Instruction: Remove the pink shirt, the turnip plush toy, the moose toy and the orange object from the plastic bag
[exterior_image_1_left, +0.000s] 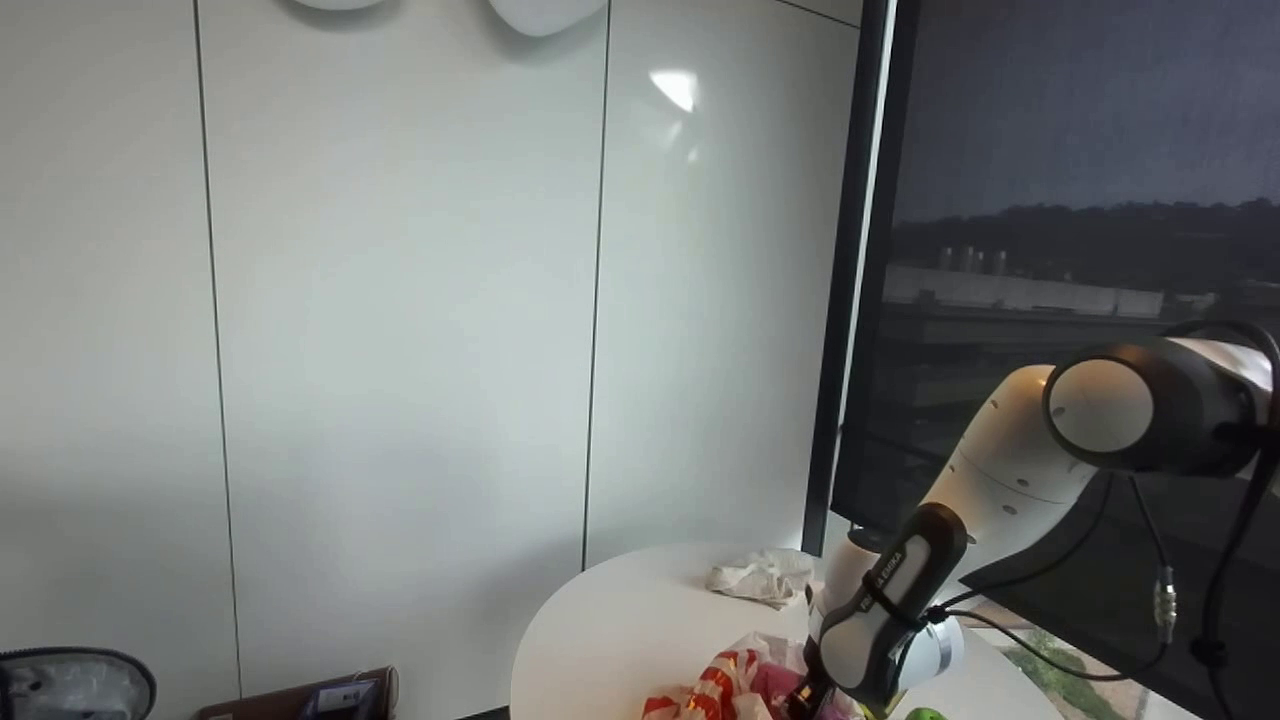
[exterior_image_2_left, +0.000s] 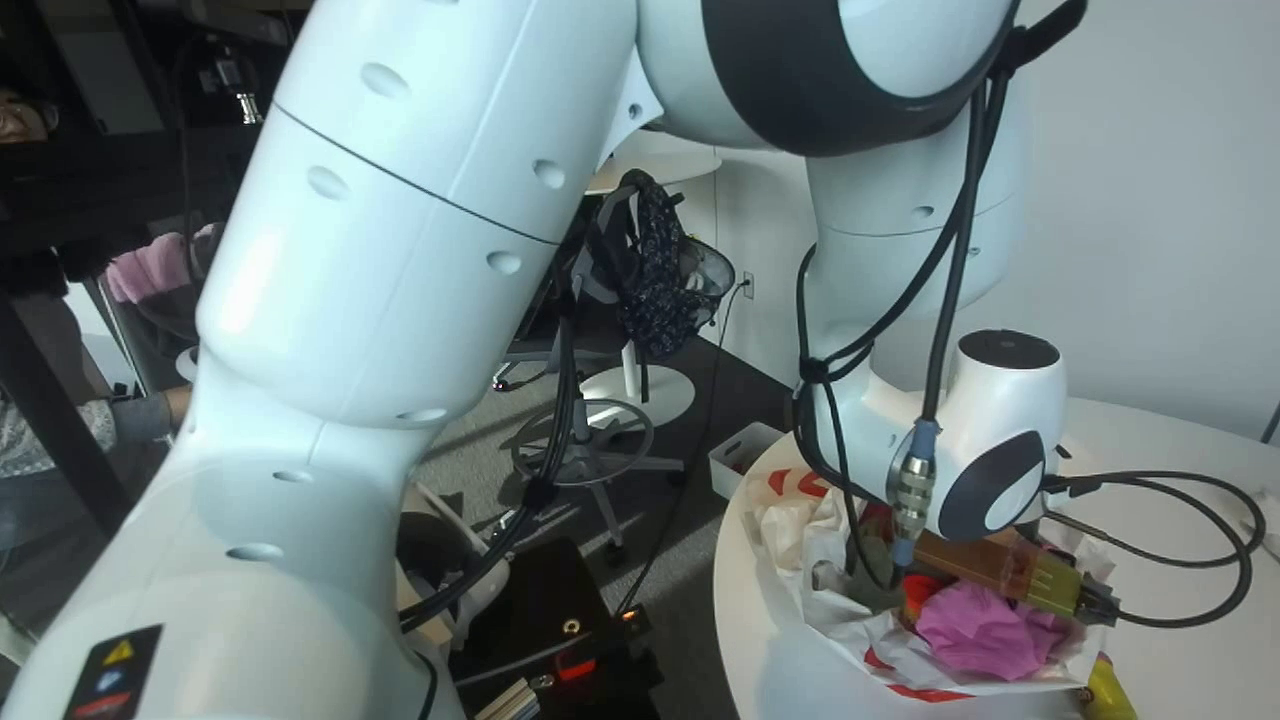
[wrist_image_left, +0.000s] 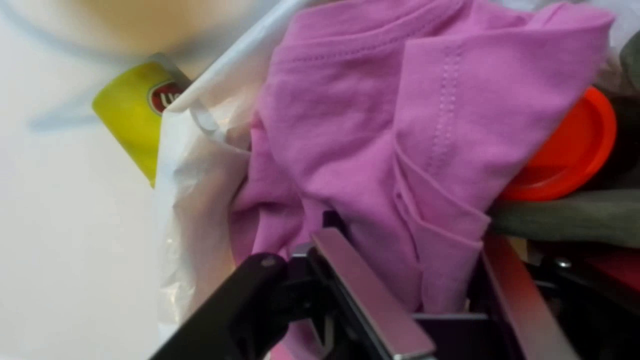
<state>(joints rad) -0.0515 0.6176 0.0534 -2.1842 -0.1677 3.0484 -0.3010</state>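
The pink shirt lies crumpled at the top of the white plastic bag; both show in an exterior view, the shirt inside the bag's rim. My gripper points down into the bag. Its fingers stand apart, with a fold of the shirt between them. In an exterior view the gripper is partly cut off at the bottom edge. A round red-orange object lies beside the shirt, against a grey-green item that I cannot identify. I cannot make out the turnip plush or the moose toy.
A yellow object with a red label lies on the white table just outside the bag. A crumpled whitish cloth lies farther back on the table. A white bin stands beyond the table edge. Cables loop from the wrist.
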